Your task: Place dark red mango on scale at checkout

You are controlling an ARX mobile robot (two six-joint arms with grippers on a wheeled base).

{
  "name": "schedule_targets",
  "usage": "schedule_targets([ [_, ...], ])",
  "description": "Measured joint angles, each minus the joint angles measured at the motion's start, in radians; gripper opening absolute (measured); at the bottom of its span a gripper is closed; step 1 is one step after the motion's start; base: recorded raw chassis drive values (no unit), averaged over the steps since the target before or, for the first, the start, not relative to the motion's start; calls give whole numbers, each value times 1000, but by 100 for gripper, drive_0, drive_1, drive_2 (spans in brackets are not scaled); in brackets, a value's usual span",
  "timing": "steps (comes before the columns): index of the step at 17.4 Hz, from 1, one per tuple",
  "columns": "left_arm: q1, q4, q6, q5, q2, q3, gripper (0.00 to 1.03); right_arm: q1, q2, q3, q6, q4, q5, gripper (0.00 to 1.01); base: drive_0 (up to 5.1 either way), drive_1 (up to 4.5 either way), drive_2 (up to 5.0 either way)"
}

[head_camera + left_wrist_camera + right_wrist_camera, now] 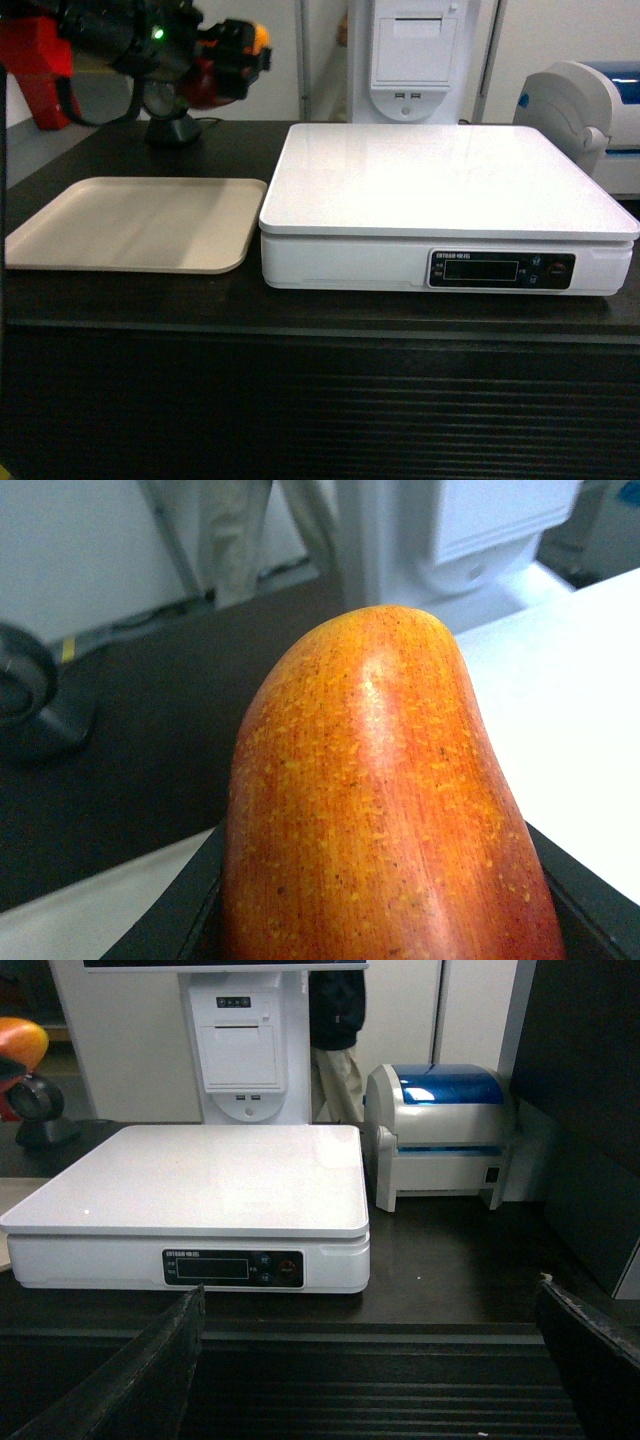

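Supporting white scale (pixel 440 180): dark checkout (pixel 320 310)

Dark red mango (pixel 390 810) glossy, speckled; scale (pixel 440 180) smooth glossy white plastic; tray (pixel 130 225) matt beige.

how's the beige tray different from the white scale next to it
The tray is beige, thin and lies flat on the counter; the scale is white and boxy, its platform raised. The scale has a dark display strip; the tray is plain. The scale looks larger. Both sit bare, side by side.
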Motion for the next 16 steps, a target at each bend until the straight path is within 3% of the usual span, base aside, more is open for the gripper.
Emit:
schedule_targets([
  [5, -184, -31, 20, -8, 24, 46, 60, 0, 0, 0, 0, 0, 0, 98, 0, 0, 0],
  [13, -255, -45, 20, -14, 62, 96, 60, 0, 0, 0, 0, 0, 0, 98, 0, 0, 0],
  [16, -312, -79, 2, -10, 130, 174, 60, 0, 0, 0, 0, 0, 0, 98, 0, 0, 0],
])
